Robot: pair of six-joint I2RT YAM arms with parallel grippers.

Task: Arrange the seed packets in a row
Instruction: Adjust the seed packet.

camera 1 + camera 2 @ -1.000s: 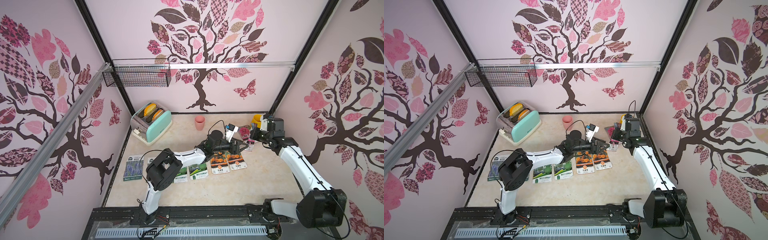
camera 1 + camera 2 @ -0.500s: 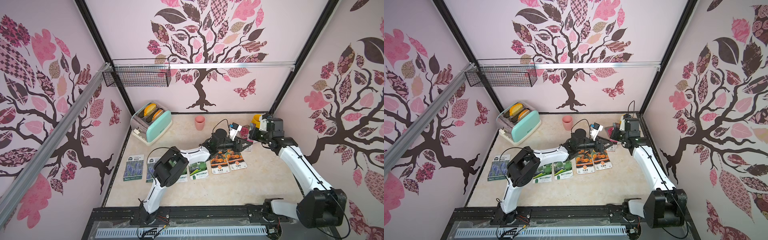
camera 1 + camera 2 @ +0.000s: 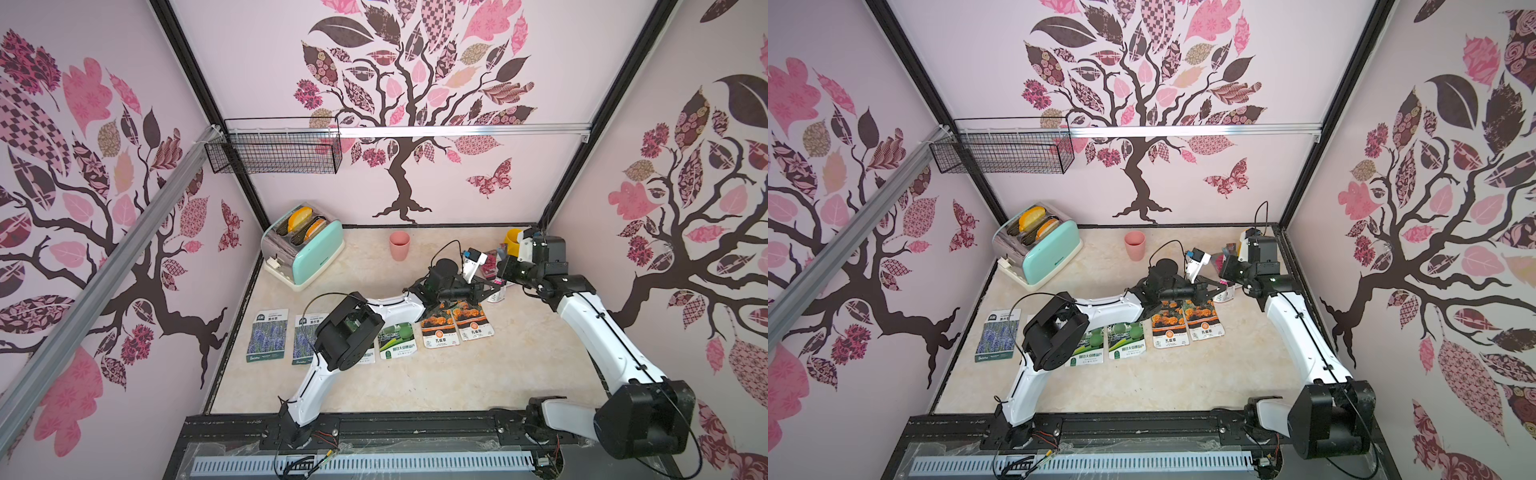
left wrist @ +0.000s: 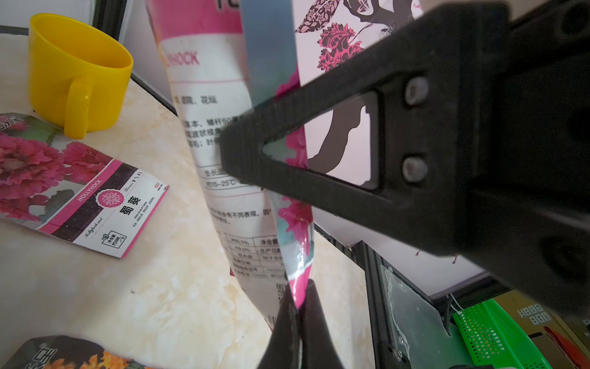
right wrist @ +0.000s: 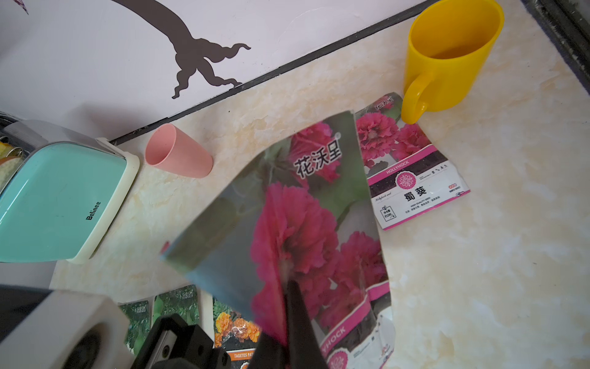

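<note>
Pinching: left hand (image 4: 297, 303) clamped on magenta packet (image 4: 217, 96), "…HOCK" | right hand (image 5: 284, 314): grip unclear | nearby flat packet (image 5: 415, 179): "HOLLYHOCK"

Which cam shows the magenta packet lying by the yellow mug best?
Right wrist: the lying magenta packet shows nearly whole, label readable, one edge behind the held packet. Left wrist crops it at the frame edge. Top views: too hidden to tell.

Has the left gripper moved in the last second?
Yes: the black left gripper shifted slightly away from the pink plastic cup toward the yellow plastic mug.
</note>
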